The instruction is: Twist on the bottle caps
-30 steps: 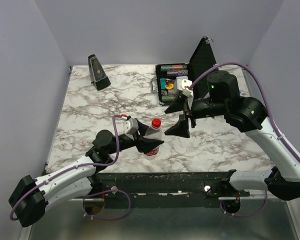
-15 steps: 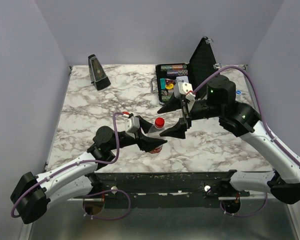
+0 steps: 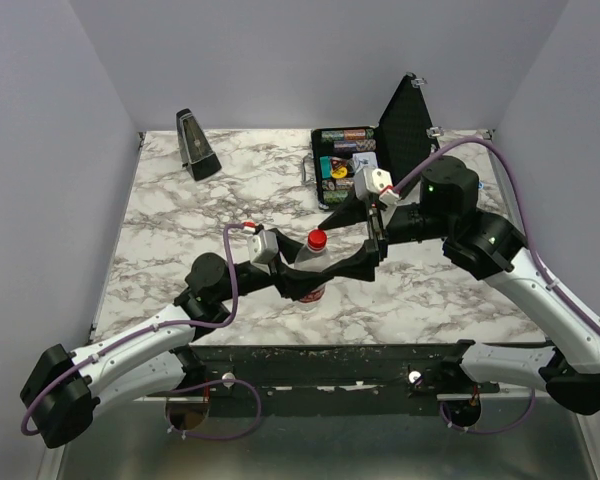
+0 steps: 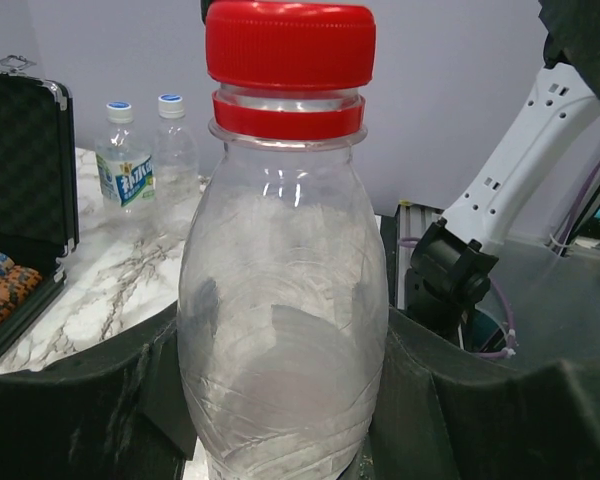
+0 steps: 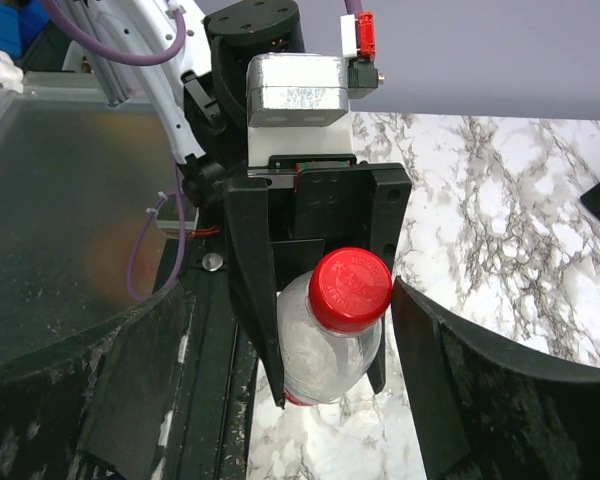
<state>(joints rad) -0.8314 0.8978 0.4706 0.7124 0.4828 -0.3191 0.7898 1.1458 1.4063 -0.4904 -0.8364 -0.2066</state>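
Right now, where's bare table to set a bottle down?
Biggest free patch: table left, between metronome and left arm. Smaller one near right, between right arm and near edge. Crowded: centre, where left gripper holds the bottle, right gripper open around its red cap; also by the black case.

I am looking at a marble-patterned table [image 3: 180, 220], white with grey veins. At about 11 o'clock, near the far edge, a dark metronome [image 3: 196, 146] stands upright. At 1 o'clock a black case [image 3: 342, 170] lies open with its lid raised and coloured chips in its tray. Near the centre a clear bottle [image 3: 309, 268] with a red cap [image 3: 317, 239] is upright; I cannot tell whether its base touches the surface. From the left wrist I see a labelled bottle [image 4: 123, 165] and a bare bottle [image 4: 176, 150] side by side near the case, blue-and-white caps [image 4: 119, 105] on.
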